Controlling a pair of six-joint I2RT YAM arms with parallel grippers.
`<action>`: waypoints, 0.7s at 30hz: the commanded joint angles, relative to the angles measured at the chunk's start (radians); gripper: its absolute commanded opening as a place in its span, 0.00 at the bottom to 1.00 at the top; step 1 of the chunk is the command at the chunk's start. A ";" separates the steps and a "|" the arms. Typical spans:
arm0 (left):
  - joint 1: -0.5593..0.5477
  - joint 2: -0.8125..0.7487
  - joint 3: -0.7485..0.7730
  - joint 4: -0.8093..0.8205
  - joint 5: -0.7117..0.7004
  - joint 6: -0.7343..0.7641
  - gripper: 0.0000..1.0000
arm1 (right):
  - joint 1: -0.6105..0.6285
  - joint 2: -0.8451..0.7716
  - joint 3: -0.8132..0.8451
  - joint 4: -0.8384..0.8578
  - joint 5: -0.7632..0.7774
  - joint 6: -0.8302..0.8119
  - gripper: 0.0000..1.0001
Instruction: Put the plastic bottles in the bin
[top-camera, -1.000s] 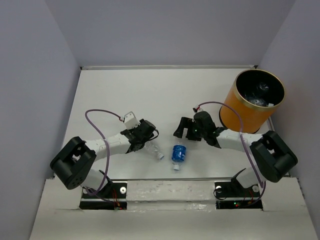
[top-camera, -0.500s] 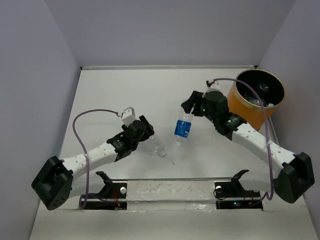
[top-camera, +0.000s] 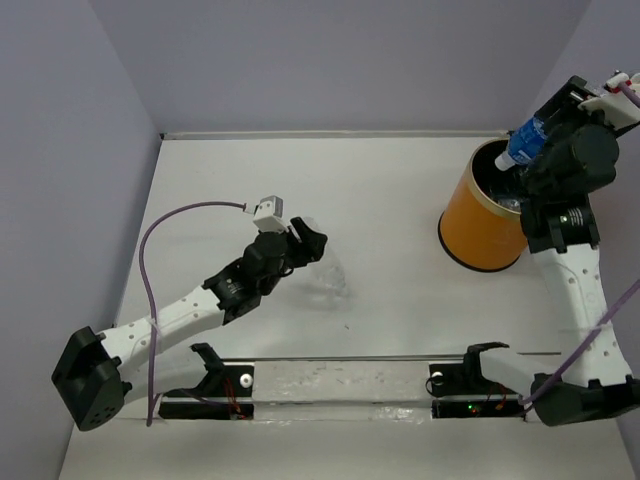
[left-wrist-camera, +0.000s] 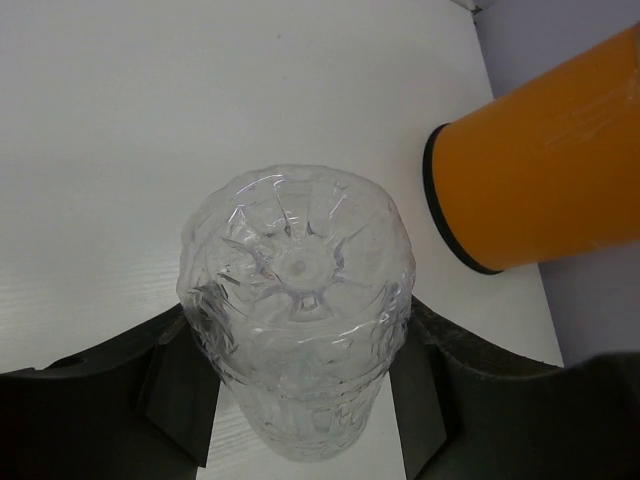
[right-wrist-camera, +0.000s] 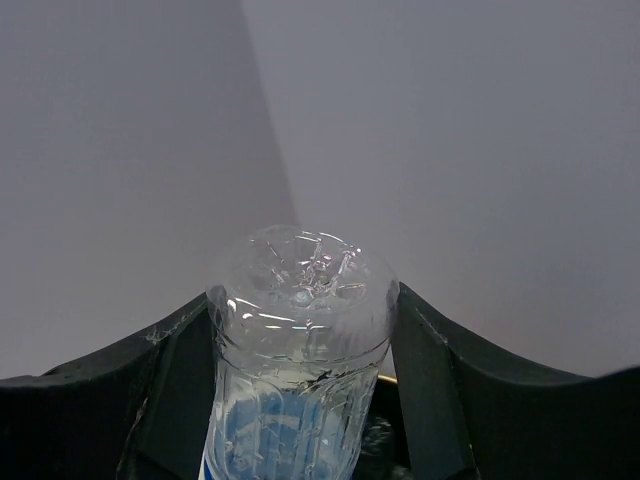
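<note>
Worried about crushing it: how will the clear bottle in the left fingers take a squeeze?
The clear bottle looks thin and crinkled, so it probably dents easily. It seems empty, so it is likely very light. Being round, it may roll if dropped on the table.

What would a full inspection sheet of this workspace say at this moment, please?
Surface: white table, with the bin standing at its far right.
Job's things: bin orange and upright; blue-label bottle held above its mouth, cap end toward the bin; clear bottle held near the table's middle.
Clutter: nothing seen.
Grippers: left gripper shut on the clear bottle; right gripper shut on the blue-label bottle.
Cables: left cable, purple, loops from the wrist down the arm; right cable, purple, runs along its arm; no snag seen.
Surroundings: pale grey walls on three sides.
</note>
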 joint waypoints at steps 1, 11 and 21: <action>-0.030 0.019 0.126 0.098 0.021 0.063 0.57 | -0.099 0.116 -0.043 0.051 0.067 -0.119 0.21; -0.061 0.121 0.399 0.141 0.093 0.120 0.56 | -0.128 0.179 -0.045 -0.251 -0.177 0.181 0.85; -0.114 0.396 0.802 0.173 0.107 0.194 0.52 | -0.128 -0.145 -0.146 -0.403 -0.616 0.441 0.00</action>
